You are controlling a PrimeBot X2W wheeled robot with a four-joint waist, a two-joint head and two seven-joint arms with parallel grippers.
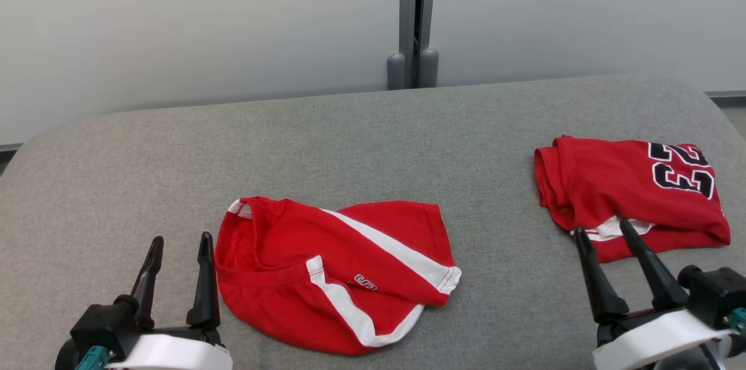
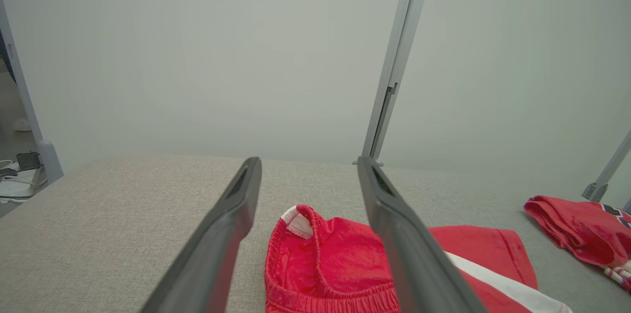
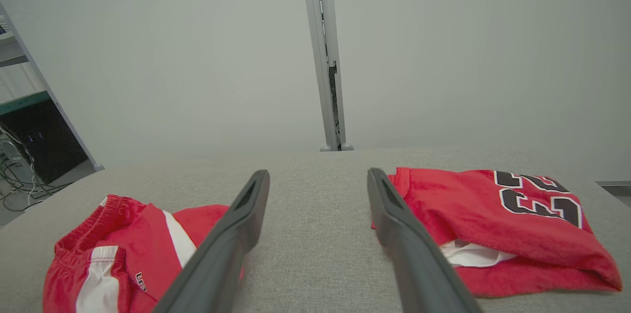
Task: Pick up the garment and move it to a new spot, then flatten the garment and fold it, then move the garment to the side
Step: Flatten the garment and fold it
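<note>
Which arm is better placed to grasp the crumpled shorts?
Left. The open left gripper stands right beside the shorts; the right gripper is farther off, by the folded jersey.

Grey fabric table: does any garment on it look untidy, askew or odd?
Yes. The red shorts with white stripes lie crumpled left of centre, one leg flopped over, waistband bunched. The folded red jersey with black numbers, at the right, has white cloth poking out of its near edge.

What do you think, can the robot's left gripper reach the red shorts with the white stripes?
Probably yes. The left gripper is open and sits right beside the red shorts on the grey surface, with nothing lying between them.
</note>
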